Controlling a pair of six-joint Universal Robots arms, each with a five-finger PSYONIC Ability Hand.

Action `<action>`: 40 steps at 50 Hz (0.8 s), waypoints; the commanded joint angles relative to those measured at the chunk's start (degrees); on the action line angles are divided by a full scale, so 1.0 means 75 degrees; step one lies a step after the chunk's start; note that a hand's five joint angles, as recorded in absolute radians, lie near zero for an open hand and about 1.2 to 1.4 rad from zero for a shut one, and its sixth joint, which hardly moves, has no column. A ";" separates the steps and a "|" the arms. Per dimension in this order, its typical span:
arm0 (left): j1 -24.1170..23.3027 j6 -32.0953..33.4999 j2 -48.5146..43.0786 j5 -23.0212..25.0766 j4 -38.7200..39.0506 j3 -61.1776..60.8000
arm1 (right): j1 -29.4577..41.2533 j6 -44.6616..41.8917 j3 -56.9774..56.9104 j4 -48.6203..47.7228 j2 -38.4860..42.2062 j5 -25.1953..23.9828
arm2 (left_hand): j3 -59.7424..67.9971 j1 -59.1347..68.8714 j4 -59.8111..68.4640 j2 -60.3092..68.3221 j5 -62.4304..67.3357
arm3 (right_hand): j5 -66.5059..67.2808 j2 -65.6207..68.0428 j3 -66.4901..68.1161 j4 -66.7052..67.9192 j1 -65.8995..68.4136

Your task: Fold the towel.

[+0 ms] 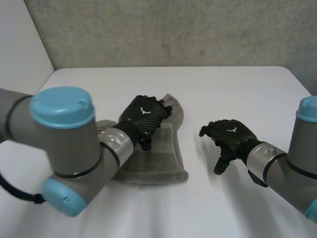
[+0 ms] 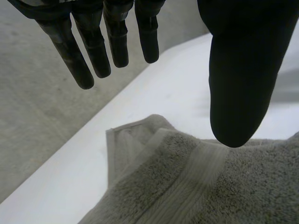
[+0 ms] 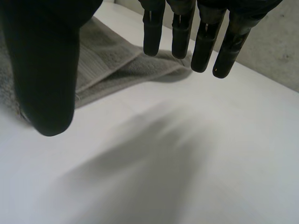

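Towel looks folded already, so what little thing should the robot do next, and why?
Probably lower the left robot hand and pinch the towel's loose corner: that hand hovers open above it, and the corner sticks out past the folded layer. The right robot hand is open over the table.

Towel (image 1: 166,158): in the head view, the side toward the left arm (image 1: 64,144) is hidden behind that arm and the left robot hand (image 1: 143,116). Contact between hand and cloth cannot be told.
Left wrist view: towel cut off by the picture's edge.
Right wrist view: towel partly covered by the right robot hand (image 3: 44,70) thumb.
Left arm and right arm (image 1: 292,163): both cut off by the edges in the head view.
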 commanded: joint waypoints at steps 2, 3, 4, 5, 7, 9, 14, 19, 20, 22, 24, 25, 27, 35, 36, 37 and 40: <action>-0.0032 0.0597 -0.1492 0.0040 -0.0717 0.1533 | -0.0359 -0.0060 0.0348 -0.0025 -0.0072 -0.0080 | 0.0696 0.0687 0.0698 0.0695 0.0685 | -0.0088 -0.0409 -0.0273 -0.0173 -0.0053; -0.0032 0.0818 -0.1747 0.0028 -0.0844 0.1777 | -0.0360 -0.0060 0.0349 -0.0026 -0.0072 -0.0080 | 0.0696 0.0687 0.0698 0.0695 0.0685 | -0.0088 -0.0409 -0.0273 -0.0173 -0.0053; -0.0032 0.1098 -0.1982 0.0017 -0.0950 0.1988 | -0.0395 -0.0060 0.0383 -0.0072 -0.0072 -0.0127 | 0.0696 0.0687 0.0698 0.0695 0.0685 | -0.0088 -0.0409 -0.0273 -0.0173 -0.0053; -0.0032 0.1101 -0.1984 0.0016 -0.0951 0.1990 | -0.0395 -0.0060 0.0384 -0.0073 -0.0072 -0.0127 | 0.0696 0.0687 0.0698 0.0695 0.0685 | -0.0088 -0.0409 -0.0273 -0.0173 -0.0053; -0.0044 0.1614 -0.2346 -0.0007 -0.0998 0.2340 | -0.0430 -0.0060 0.0430 -0.0119 -0.0072 -0.0244 | 0.0674 0.0665 0.0676 0.0673 0.0663 | -0.0088 -0.0409 -0.0273 -0.0173 -0.0053; -0.0044 0.1814 -0.2487 -0.0030 -0.0998 0.2493 | -0.0430 -0.0060 0.0442 -0.0119 -0.0072 -0.0268 | 0.0674 0.0664 0.0676 0.0673 0.0662 | -0.0088 -0.0409 -0.0273 -0.0173 -0.0053; -0.0044 0.2283 -0.2955 -0.0065 -0.0998 0.2950 | -0.0418 -0.0060 0.0501 -0.0119 -0.0072 -0.0303 | 0.0696 0.0687 0.0698 0.0695 0.0685 | -0.0088 -0.0409 -0.0273 -0.0173 -0.0053; -0.0032 0.2671 -0.3344 -0.0230 -0.1045 0.3326 | -0.0395 -0.0060 0.0548 -0.0143 -0.0072 -0.0303 | 0.0763 0.0754 0.0766 0.0763 0.0752 | -0.0088 -0.0409 -0.0273 -0.0173 -0.0053; -0.0032 0.2787 -0.3436 -0.0288 -0.1045 0.3408 | -0.0395 -0.0060 0.0559 -0.0154 -0.0072 -0.0303 | 0.0985 0.0976 0.0988 0.0985 0.0974 | -0.0088 -0.0409 -0.0273 -0.0173 -0.0053; -0.0032 0.2916 -0.3530 -0.0346 -0.1057 0.3478 | -0.0395 -0.0060 0.0571 -0.0166 -0.0060 -0.0315 | 0.1365 0.1356 0.1368 0.1364 0.1354 | -0.0088 -0.0409 -0.0273 -0.0173 -0.0053; -0.0032 0.3023 -0.3601 -0.0394 -0.1057 0.3526 | -0.0407 -0.0060 0.0583 -0.0178 -0.0060 -0.0315 | 0.2199 0.2189 0.2201 0.2198 0.2187 | -0.0088 -0.0409 -0.0273 -0.0173 -0.0053; -0.0032 0.3127 -0.3636 -0.0452 -0.1045 0.3549 | -0.0407 -0.0060 0.0571 -0.0201 -0.0072 -0.0315 | 0.4019 0.4010 0.4022 0.4019 0.4008 | -0.0088 -0.0409 -0.0273 -0.0173 -0.0053; -0.0032 0.3210 -0.3613 -0.0511 -0.1033 0.3526 | -0.0418 -0.0071 0.0560 -0.0225 -0.0060 -0.0303 | 0.6056 0.6047 0.6059 0.6056 0.6045 | -0.0088 -0.0409 -0.0273 -0.0173 -0.0053; -0.0044 0.3164 -0.2887 -0.0757 -0.0951 0.3315 | -0.0559 -0.0060 0.0372 -0.0237 -0.0060 -0.0303 | 0.7623 0.7614 0.7626 0.7623 0.7612 | -0.0110 -0.0431 -0.0295 -0.0196 -0.0075; -0.0067 0.3117 -0.2596 -0.0850 -0.0951 0.3233 | -0.0617 -0.0048 0.0279 -0.0237 -0.0060 -0.0315 | 0.7623 0.7614 0.7626 0.7623 0.7612 | -0.0133 -0.0453 -0.0317 -0.0218 -0.0098; -0.0090 0.3082 -0.2234 -0.0897 -0.0951 0.3105 | -0.0629 -0.0036 0.0151 -0.0225 -0.0037 -0.0338 | 0.7623 0.7614 0.7626 0.7623 0.7612 | -0.0155 -0.0476 -0.0340 -0.0240 -0.0120; -0.0114 0.3011 -0.1832 -0.0898 -0.0951 0.2940 | -0.0629 -0.0001 0.0032 -0.0201 -0.0001 -0.0338 | 0.7623 0.7614 0.7626 0.7623 0.7612 | -0.0200 -0.0521 -0.0385 -0.0285 -0.0165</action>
